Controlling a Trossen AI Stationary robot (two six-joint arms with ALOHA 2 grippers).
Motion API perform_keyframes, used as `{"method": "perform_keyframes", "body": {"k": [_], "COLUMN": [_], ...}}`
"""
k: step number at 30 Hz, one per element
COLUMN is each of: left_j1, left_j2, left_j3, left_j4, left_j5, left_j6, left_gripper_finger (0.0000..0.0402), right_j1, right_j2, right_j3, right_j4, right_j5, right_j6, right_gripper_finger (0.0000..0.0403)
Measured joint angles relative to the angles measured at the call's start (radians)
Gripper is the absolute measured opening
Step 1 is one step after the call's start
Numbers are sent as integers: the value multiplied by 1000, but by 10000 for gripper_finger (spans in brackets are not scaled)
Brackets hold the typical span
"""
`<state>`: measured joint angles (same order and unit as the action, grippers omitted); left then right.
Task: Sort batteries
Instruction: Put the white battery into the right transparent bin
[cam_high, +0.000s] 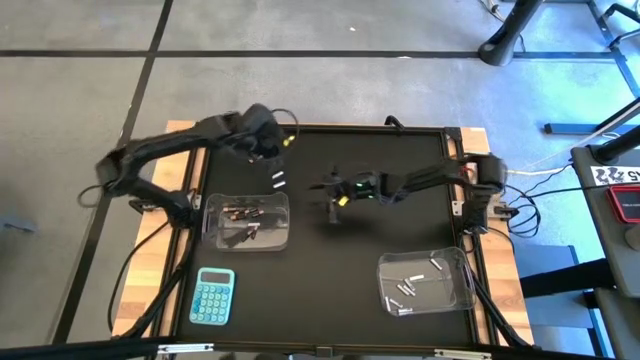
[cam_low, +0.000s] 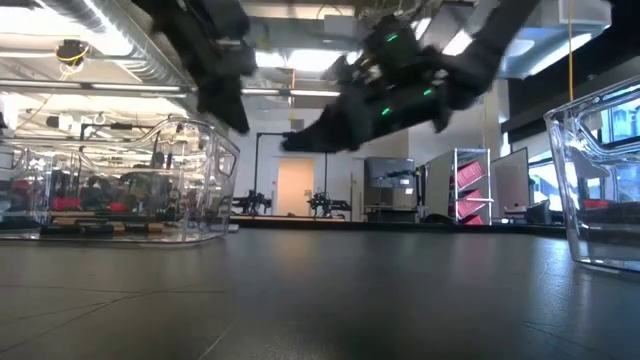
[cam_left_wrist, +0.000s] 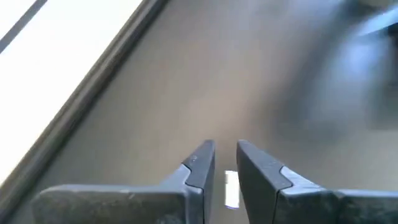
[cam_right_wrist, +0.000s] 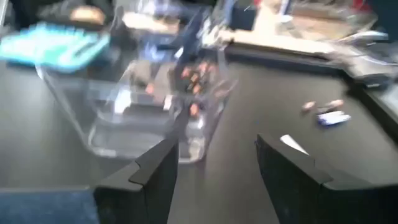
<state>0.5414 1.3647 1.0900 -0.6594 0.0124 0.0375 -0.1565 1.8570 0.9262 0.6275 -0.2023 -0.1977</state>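
While the camera overhead looks down at a slant, the dark bench (cam_high: 330, 280) carries two clear tubs: the left tub (cam_high: 247, 220) holds dark batteries with reddish ends (cam_high: 243, 213), and the right tub (cam_high: 425, 282) near the front right holds silvery-white batteries (cam_high: 408, 285). Two loose pale batteries (cam_high: 277, 180) lie on the bench just behind the left tub, and a blue calculator (cam_high: 213, 297) sits in front of it. The left gripper (cam_high: 268, 148) hangs near the bench's rear left, close to the loose pair; the right gripper (cam_high: 334, 197) reaches toward mid-bench. At bench level, both arms show overhead, a tub at each side. From the left wrist, the left gripper (cam_left_wrist: 225, 157) has its fingers nearly together, a pale battery (cam_left_wrist: 231, 188) showing in the narrow gap; whether they pinch it cannot be told. From the right wrist, the right gripper (cam_right_wrist: 214, 155) is spread wide and empty, facing the left tub (cam_right_wrist: 137, 99)
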Motion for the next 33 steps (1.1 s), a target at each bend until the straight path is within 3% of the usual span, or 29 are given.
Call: {"method": "perform_keyframes", "body": {"k": [8,11,14,19,23,28,33], "left_j1": [-231,-289,-322,-340,-342,-342,-356], "left_j2": [-302,-371,-422,-451,-452,-452,-453], "left_j3": [-151,-189,-220,-243,-257,-280,-311], "left_j4": [65,77,75,79,78,88,101], "left_j5": [-128,-177,-212,-237,-249,-252,-253], "left_j6": [-173,-219,-248,-266,-266,-282,-312], "left_gripper_finger": [39,38,40,37,36,40,34], "right_j1": [-86,-114,-127,-118,-112,-112,-108], "right_j2": [283,358,410,479,489,488,448], "right_j3": [348,438,491,509,514,515,512], "right_j4": [-235,-284,-308,-322,-351,-401,-453], "right_j5": [-83,-170,-281,-303,-273,-242,-159], "right_j6": [-124,-125,-139,-177,-174,-143,-91], "right_gripper_finger": [216,216,216,203,152,29,22]}}
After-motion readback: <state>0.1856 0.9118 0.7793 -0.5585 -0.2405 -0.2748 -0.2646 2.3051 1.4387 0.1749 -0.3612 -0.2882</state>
